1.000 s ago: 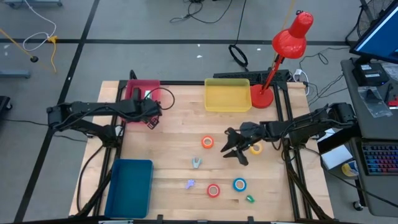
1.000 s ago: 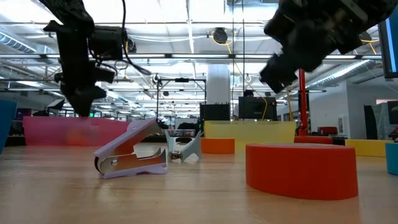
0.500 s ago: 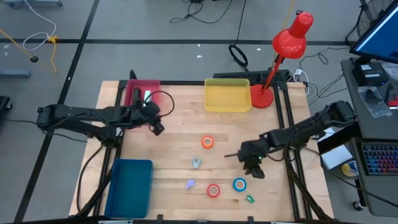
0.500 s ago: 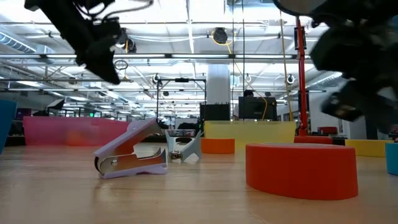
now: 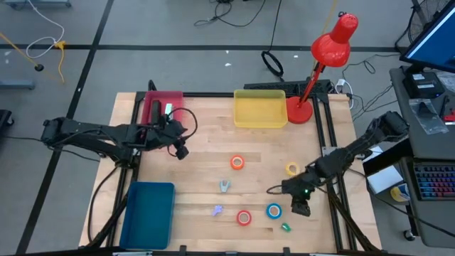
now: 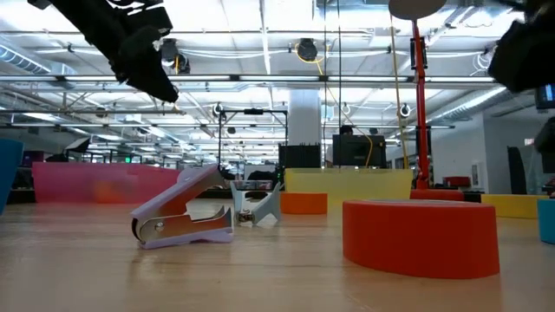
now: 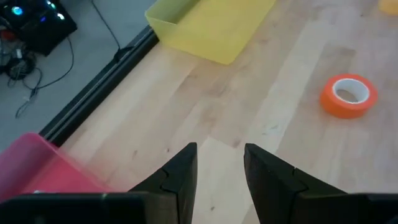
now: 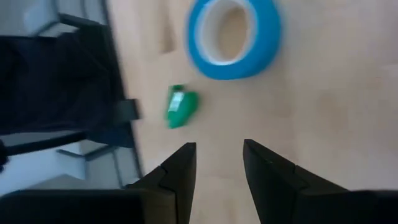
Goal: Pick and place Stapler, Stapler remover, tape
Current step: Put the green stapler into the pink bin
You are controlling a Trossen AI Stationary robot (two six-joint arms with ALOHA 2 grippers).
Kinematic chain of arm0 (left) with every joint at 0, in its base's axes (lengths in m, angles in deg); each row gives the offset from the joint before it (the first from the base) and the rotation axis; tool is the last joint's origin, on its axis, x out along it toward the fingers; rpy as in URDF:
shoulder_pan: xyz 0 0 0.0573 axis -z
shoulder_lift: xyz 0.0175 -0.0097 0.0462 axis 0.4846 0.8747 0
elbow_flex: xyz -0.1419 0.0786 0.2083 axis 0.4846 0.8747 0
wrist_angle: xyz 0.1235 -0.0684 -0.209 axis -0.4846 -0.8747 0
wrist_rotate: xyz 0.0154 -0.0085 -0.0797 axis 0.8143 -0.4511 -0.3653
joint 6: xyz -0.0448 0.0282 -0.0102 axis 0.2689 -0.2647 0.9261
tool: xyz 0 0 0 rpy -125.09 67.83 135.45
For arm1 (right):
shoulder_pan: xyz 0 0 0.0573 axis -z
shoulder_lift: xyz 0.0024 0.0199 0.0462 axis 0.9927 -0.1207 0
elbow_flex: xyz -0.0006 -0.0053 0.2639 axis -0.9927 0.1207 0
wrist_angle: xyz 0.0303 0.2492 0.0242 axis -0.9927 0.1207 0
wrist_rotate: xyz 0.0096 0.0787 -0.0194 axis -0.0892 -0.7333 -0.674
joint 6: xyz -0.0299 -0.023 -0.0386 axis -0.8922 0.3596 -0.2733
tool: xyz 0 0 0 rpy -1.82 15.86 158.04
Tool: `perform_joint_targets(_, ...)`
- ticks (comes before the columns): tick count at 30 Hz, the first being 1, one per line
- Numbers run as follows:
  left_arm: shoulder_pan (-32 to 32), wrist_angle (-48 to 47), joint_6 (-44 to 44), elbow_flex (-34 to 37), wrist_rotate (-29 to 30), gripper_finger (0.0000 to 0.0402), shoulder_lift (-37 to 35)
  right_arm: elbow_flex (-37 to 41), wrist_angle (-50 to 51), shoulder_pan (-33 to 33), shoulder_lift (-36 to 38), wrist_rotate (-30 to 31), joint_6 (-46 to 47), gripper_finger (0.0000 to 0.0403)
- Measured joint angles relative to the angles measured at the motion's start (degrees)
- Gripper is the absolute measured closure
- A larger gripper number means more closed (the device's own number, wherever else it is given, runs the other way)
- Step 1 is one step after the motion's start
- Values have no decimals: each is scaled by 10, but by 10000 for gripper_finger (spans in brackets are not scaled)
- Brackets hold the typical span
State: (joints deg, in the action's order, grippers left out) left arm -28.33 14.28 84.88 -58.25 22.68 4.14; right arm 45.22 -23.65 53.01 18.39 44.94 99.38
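Now, look to the near right of the table: find the right gripper [image 8: 216,149] low there, just beside the blue tape [image 5: 274,210], fingers parted only narrowly and holding nothing. Judge the step in hand as a reach for the small green object, lying on the wood with that blue roll close by on its far side.

To do it well, probably:
- Widen the fingers before descending; at this spacing, they may land on the green object, not around it.
- Centre over the roll, then either span its outer wall or drop one finger into the white core and pinch the wall.
- Keep clear of the blue roll, and come down square so as not to shove the small object across the table.

Elsewhere, leave alone for now the yellow tape [image 5: 292,169] farther back, the orange-red tape [image 5: 237,163] mid-table and the red tape [image 5: 244,217] to the left of the blue one. Note the left gripper [image 7: 219,149] waiting empty, narrowly parted, up off the table near the pink tray [image 5: 162,105].
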Motion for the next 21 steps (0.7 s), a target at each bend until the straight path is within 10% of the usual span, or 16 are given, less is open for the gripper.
perform_joint_targets(12, 75, 98, -61, 6, -4, 270, 0, 0, -109, -182, 18, 238, 168, 275)
perform_joint_targets(21, 106, 225, -54, 111, -5, 270, -17, -33, -113, -222, 10, 294, 248, 275)
